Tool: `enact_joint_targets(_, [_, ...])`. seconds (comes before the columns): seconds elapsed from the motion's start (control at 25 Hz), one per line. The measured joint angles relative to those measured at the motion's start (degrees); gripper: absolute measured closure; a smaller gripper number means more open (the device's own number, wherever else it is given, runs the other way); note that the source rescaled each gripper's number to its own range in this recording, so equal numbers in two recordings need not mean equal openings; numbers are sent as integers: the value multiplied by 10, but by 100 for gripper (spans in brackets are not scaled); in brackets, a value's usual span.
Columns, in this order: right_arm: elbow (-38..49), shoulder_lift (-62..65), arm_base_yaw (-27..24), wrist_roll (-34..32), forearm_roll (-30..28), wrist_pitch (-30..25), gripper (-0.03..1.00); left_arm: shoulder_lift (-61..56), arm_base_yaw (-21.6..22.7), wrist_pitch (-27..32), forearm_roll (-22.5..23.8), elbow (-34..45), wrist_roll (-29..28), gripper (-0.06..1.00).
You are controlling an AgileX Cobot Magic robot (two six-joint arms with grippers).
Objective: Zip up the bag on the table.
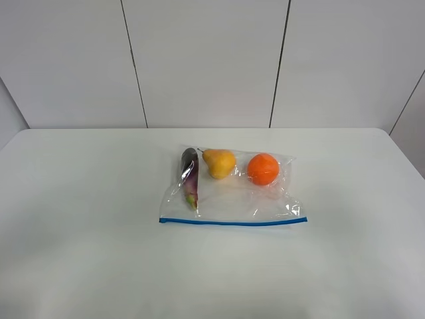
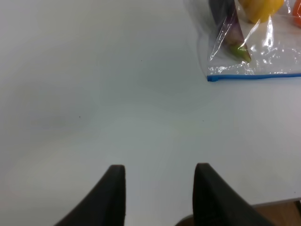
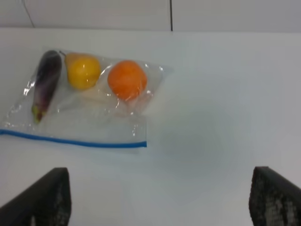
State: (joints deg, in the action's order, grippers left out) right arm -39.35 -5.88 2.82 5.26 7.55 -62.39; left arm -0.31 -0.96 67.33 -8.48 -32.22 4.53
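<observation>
The clear bag (image 1: 232, 199) lies flat in the middle of the white table (image 1: 80, 219), its blue zipper strip (image 1: 232, 222) along the near edge. Inside it are a purple eggplant (image 1: 190, 174), a yellow pear (image 1: 220, 163) and an orange (image 1: 263, 169). Neither gripper shows in the exterior high view. In the left wrist view my left gripper (image 2: 160, 167) is open and empty, well short of the bag's eggplant corner (image 2: 254, 52). In the right wrist view my right gripper (image 3: 161, 172) is wide open and empty, short of the bag (image 3: 94, 117) and its zipper strip (image 3: 70, 140).
A white panelled wall (image 1: 206, 60) stands behind the table's far edge. The table's near edge (image 2: 282, 202) shows in the left wrist view beside the left gripper. Bare tabletop lies on both sides of the bag.
</observation>
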Motion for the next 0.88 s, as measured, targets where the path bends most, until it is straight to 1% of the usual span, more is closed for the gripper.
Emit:
enact_joint_targets(0.16, [22, 50, 0, -1, -9, 23, -3, 0, 0, 0, 0, 0, 0, 28])
enact_joint_targets(0.24, [32, 61, 0, -3, -13, 26, -3, 0, 0, 0, 0, 0, 0, 28])
enact_joint_targets(0.48, [56, 62, 0, -4, -19, 26, -3, 0, 0, 0, 0, 0, 0, 28])
enact_joint_targets(0.68, [105, 62, 0, -5, -25, 26, -3, 0, 0, 0, 0, 0, 0, 28])
enact_joint_targets(0.88, [109, 62, 0, -9, -28, 29, -3, 0, 0, 0, 0, 0, 0, 28])
